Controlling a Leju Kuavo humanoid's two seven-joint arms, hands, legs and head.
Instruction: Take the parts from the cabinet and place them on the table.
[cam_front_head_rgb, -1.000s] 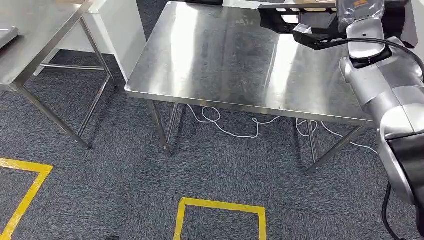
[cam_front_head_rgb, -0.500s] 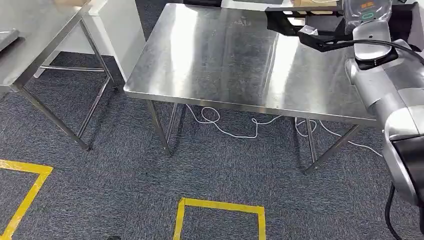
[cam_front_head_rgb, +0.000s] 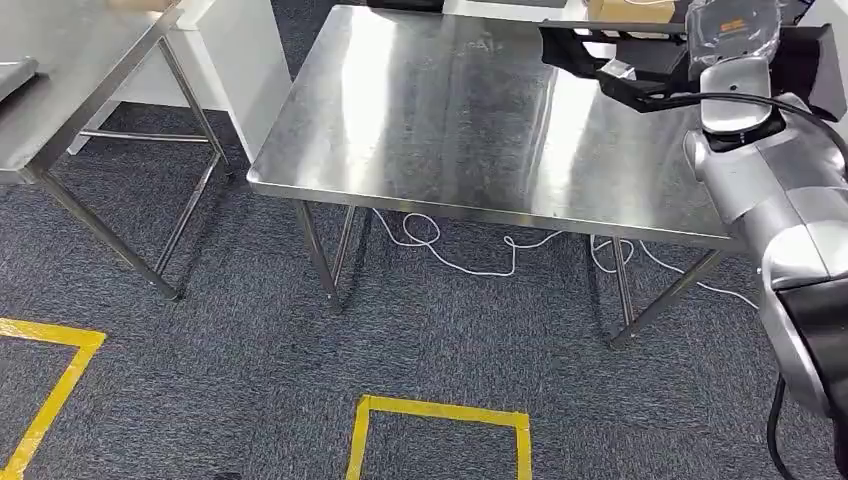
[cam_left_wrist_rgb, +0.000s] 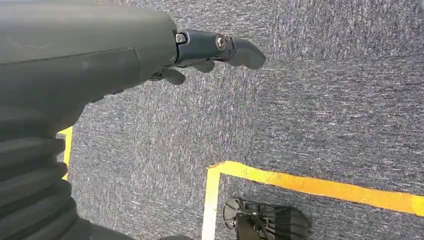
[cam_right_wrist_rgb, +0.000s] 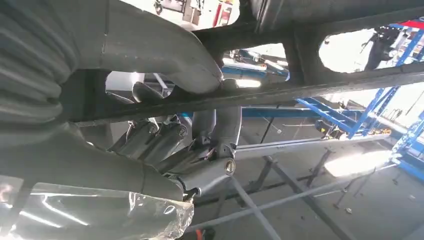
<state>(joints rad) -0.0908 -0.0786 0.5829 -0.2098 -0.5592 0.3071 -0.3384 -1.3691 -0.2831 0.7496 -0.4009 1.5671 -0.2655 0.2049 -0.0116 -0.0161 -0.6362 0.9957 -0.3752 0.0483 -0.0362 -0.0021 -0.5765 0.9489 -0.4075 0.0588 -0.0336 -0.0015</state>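
Observation:
A black frame-shaped part (cam_front_head_rgb: 600, 62) hangs just above the far right corner of the steel table (cam_front_head_rgb: 440, 120). My right arm (cam_front_head_rgb: 770, 180) reaches up the right side to it, with a clear plastic wrap (cam_front_head_rgb: 730, 25) over the wrist. In the right wrist view my right hand (cam_right_wrist_rgb: 190, 145) grips the black part (cam_right_wrist_rgb: 300, 85), the thumb (cam_right_wrist_rgb: 165, 55) pressed over one bar and the fingers curled under it. My left hand (cam_left_wrist_rgb: 200, 50) hangs over the carpet, fingers loosely apart, holding nothing.
A second steel table (cam_front_head_rgb: 70, 70) stands at the left, with a white box-like unit (cam_front_head_rgb: 240, 60) between the two. A white cable (cam_front_head_rgb: 470, 255) lies on the carpet under the table. Yellow tape lines (cam_front_head_rgb: 440, 410) mark the floor near me.
My right arm has carried the black part a little to the right over the table. The view has shifted slightly.

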